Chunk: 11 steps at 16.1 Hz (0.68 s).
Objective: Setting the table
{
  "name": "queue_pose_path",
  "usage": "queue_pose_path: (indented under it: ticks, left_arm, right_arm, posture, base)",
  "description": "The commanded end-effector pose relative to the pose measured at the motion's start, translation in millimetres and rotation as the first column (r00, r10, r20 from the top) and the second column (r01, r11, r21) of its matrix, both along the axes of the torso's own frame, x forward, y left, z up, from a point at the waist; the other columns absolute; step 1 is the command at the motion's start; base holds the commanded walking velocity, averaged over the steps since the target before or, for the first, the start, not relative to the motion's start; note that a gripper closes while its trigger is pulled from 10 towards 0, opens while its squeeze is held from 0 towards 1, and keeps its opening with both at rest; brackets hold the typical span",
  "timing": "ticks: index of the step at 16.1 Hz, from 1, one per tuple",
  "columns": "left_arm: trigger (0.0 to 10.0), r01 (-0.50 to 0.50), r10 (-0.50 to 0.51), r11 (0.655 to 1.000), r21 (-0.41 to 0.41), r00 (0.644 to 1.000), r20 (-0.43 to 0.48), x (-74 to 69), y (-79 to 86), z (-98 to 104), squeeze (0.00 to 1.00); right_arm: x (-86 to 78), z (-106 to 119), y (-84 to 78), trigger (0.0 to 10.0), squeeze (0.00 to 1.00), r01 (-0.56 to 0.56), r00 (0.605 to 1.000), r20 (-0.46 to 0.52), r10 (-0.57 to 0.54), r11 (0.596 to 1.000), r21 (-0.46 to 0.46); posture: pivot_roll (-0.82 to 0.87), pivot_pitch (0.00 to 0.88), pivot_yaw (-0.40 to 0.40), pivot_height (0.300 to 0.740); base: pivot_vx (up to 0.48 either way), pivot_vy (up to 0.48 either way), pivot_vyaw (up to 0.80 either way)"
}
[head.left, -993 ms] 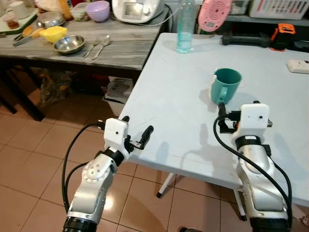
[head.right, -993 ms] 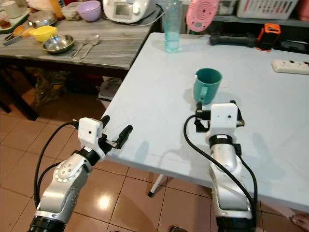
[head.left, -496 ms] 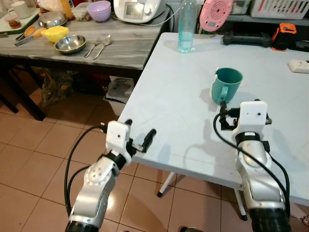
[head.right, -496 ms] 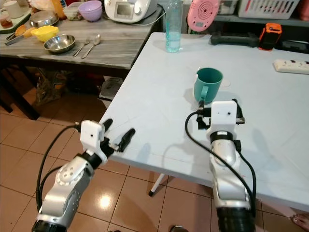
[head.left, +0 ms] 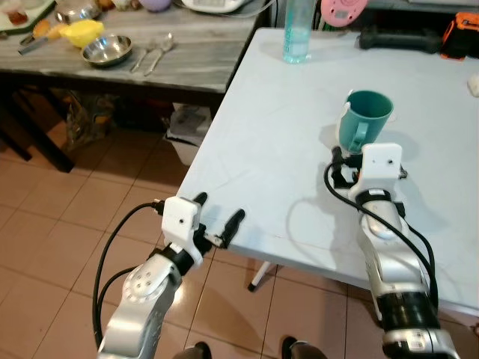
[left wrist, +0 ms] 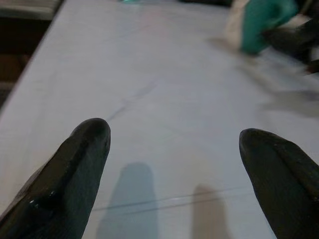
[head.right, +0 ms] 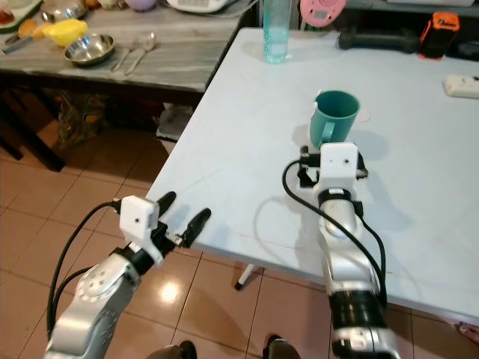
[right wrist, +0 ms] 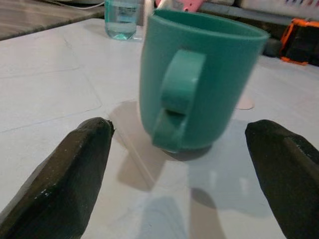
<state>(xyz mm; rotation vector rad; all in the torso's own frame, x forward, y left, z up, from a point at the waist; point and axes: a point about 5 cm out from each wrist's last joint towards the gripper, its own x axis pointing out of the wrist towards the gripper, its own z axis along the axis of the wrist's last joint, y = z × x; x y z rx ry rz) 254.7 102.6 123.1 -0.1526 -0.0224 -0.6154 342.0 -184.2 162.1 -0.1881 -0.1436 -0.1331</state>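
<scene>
White table [head.left: 269,142] holding teal mug [head.left: 364,120]; right gripper [right wrist: 184,164] spreading wide, facing handle for grab; left gripper [head.left: 219,221] released, over near left table corner.

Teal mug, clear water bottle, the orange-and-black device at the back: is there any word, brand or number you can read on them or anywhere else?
No readable text anywhere.
Teal plastic mug: plain, nothing printed on the side facing the right gripper.
Clear plastic water bottle: no label legible; too small to tell.
Orange-and-black device: any markings too small to read.
Pink round object: cut off at the frame edge, nothing legible.
</scene>
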Motion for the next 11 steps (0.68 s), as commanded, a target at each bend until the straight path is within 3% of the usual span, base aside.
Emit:
queue_pose_path:
  ticks: [1, 4, 11]
  left_arm:
    - [10.0, 0.073, -0.073, 0.997, -0.034, 0.997, 0.005, -7.0, -4.3, 8, 0.0]
    - [10.0, 0.205, -0.206, 0.977, -0.055, 0.978, -0.023, -14.7, -12.8, 12, 0.0]
    - [10.0, 0.263, -0.267, 0.962, -0.072, 0.963, -0.042, -14.2, -20.9, 12, 0.0]
  right_arm:
    - [2.2, -1, 3.9, 10.0, 0.0, -0.016, 1.0, 0.004, 0.016, 1.0, 0.004]
    - [9.5, 8, 3.2, 10.0, 0.0, -0.004, 0.999, 0.04, 0.004, 1.0, -0.012]
    - [13.5, 20, 7.6, 10.0, 0.0, 0.016, 0.995, 0.098, -0.01, 0.998, -0.062]
  posture:
    - [0.07, 0.238, 0.103, 0.74]
    - [0.06, 0.236, 0.102, 0.74]
    - [0.03, 0.228, 0.088, 0.74]
  base:
    - [0.0, 0.0, 0.0]
    - [0.0, 0.0, 0.0]
    - [0.0, 0.0, 0.0]
